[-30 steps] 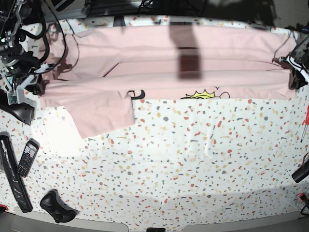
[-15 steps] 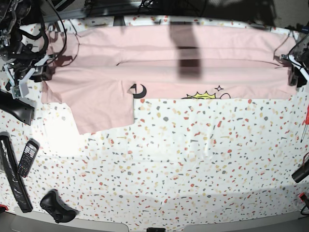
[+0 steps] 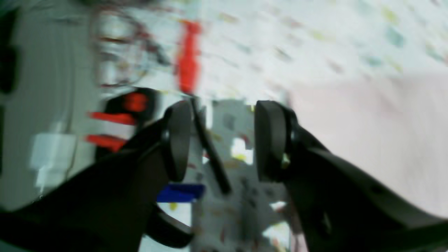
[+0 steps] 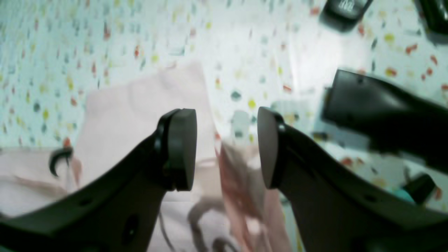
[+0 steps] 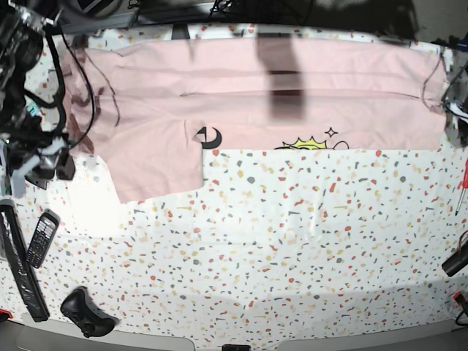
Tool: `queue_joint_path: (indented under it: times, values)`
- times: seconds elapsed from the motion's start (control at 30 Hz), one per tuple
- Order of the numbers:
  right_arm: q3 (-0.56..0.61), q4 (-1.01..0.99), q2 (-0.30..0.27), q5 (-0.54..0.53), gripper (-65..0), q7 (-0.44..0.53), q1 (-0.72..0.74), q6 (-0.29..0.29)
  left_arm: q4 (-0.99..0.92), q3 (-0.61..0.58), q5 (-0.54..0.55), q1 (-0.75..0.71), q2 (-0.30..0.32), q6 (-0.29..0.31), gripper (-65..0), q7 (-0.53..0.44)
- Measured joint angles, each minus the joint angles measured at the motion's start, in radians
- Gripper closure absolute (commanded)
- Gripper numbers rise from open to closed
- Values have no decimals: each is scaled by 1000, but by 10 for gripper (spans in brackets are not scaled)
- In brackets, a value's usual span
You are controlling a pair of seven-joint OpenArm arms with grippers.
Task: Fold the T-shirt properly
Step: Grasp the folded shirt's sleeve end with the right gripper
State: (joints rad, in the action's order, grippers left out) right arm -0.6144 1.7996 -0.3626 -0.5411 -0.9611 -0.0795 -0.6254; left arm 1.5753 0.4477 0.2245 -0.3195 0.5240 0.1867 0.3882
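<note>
Speckled terrazzo-patterned surface fills nearly the whole base view, white with red, yellow and grey flecks. Along its far edge lies the T-shirt, pale pink, spread wide from the far left corner to the far right one and folded lengthwise into a long band. One sleeve hangs nearer, toward the left edge. A black curved letter and a yellow cartoon print show at the band's near hem. A dark shadow stripe crosses the cloth near the middle.

At the left edge stands the right gripper; its jaws gape wide with nothing between them, above the sleeve's edge and bare surface. At the right edge the left gripper also has its jaws wide apart and empty, the pink cloth just beside it; that view is blurred.

Near the left edge lie a long black bar, a black handset with keys, and, at the near left corner, a black controller.
</note>
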Motion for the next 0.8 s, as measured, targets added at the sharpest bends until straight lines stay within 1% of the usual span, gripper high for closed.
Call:
queue_joint_path:
  times: [0.03, 0.07, 0.13, 0.2, 0.27, 0.37, 0.43, 0.53, 0.63, 0.7, 0.8]
  values:
    - [17, -27, 0, 2, -276, -6, 31, 2, 0, 2, -2, 17, -8, -34, -277, -2]
    - [37, -58, 0, 0, -276, -5, 60, 2, 0, 4, -3, 32, -20, -53, -277, -3]
    - [83, -135, -2, 19, -276, -5, 116, 3, 0, 3, 1, 51, -43, -42, -277, -6]
    - [143, -222, -6, 46, -276, -8, 178, 5, 0, 2, 5, 68, -84, -43, -277, -10]
    - [222, -315, -24, 57, -276, -9, 242, 5, 0, 2, 6, 79, -124, -35, -277, -18]
    - [338, -454, -42, 109, -276, -10, 348, 4, 0, 2, 3, 83, -161, -26, -277, -55]
    - [399, -552, -42, 131, -276, -7, 409, 5, 0, 2, 3, 82, -177, -22, -277, -60]
    - [470, -690, -40, 161, -276, -13, 488, 8, -1, 2, 3, 82, -183, -16, -277, -64]
    - [515, -784, -38, 202, -276, -11, 549, 8, 0, 2, 3, 82, -182, -15, -277, -67]
    - [540, -828, -37, 205, -276, -13, 583, 8, 0, 2, 3, 82, -183, -15, -277, -67]
    - [570, -873, -35, 203, -276, -46, 607, 8, 0, 2, 3, 82, -183, -15, -277, -67]
